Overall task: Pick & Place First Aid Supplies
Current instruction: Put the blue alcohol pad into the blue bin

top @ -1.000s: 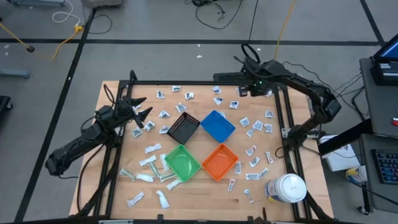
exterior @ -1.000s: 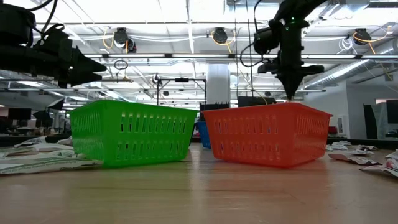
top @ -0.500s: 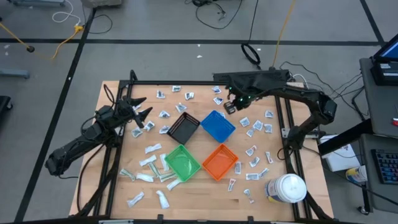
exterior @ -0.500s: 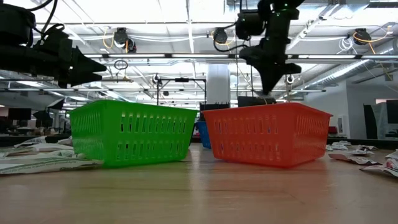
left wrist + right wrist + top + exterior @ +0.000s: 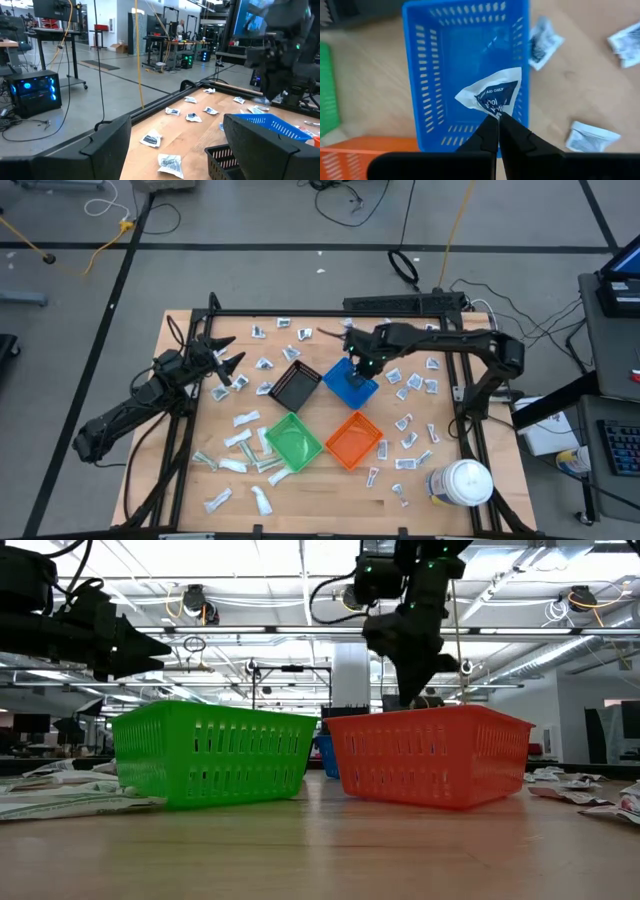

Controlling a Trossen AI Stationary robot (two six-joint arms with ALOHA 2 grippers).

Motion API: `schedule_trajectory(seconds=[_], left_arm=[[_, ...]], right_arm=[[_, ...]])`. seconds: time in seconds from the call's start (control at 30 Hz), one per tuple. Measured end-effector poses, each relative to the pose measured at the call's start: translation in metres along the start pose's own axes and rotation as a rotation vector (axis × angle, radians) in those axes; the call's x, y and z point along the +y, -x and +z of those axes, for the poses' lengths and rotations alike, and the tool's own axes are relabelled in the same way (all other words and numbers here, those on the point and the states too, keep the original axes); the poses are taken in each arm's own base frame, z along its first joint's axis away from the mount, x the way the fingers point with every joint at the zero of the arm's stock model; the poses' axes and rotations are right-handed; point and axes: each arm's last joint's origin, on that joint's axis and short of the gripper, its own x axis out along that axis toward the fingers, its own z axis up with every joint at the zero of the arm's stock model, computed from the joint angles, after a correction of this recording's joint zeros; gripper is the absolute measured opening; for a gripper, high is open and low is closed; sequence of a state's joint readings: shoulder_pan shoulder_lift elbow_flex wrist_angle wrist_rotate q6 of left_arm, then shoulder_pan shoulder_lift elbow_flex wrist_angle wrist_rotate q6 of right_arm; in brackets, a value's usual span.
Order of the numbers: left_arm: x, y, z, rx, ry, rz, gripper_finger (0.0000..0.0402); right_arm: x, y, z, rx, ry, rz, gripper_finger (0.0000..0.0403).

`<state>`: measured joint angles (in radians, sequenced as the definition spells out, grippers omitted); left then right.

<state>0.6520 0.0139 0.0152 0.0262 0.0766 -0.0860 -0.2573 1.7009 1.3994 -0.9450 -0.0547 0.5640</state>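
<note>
Sorting looks barely begun: small white and silvery flat first aid packets point(image 5: 408, 382) lie scattered across the wooden table point(image 5: 180, 330) around the 4 bins. The right arm reaches over the blue slotted plastic bin point(image 5: 350, 383); its right gripper point(image 5: 498, 116) is clamped on a white printed packet point(image 5: 494, 93) above that bin. The left gripper point(image 5: 228, 356) waits spread wide, empty, at the table's left.

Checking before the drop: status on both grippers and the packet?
Right gripper shut on white packet, over the blue bin. Left gripper open, waiting at table's left side. Nothing blocking the bin.
</note>
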Motion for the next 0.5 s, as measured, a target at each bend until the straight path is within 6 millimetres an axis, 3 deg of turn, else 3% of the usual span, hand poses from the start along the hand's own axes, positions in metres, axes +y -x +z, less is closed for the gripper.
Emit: schedule_trajectory(seconds=[0.27, 0.5], left_arm=[[0.000, 0.000, 0.000, 0.000, 0.000, 0.000, 0.0324], [0.000, 0.000, 0.000, 0.000, 0.000, 0.000, 0.0324]], right_arm=[[0.011, -0.037, 0.002, 0.070, 0.074, -0.036, 0.0000], [0.014, -0.057, 0.004, 0.088, 0.115, -0.043, 0.0002]])
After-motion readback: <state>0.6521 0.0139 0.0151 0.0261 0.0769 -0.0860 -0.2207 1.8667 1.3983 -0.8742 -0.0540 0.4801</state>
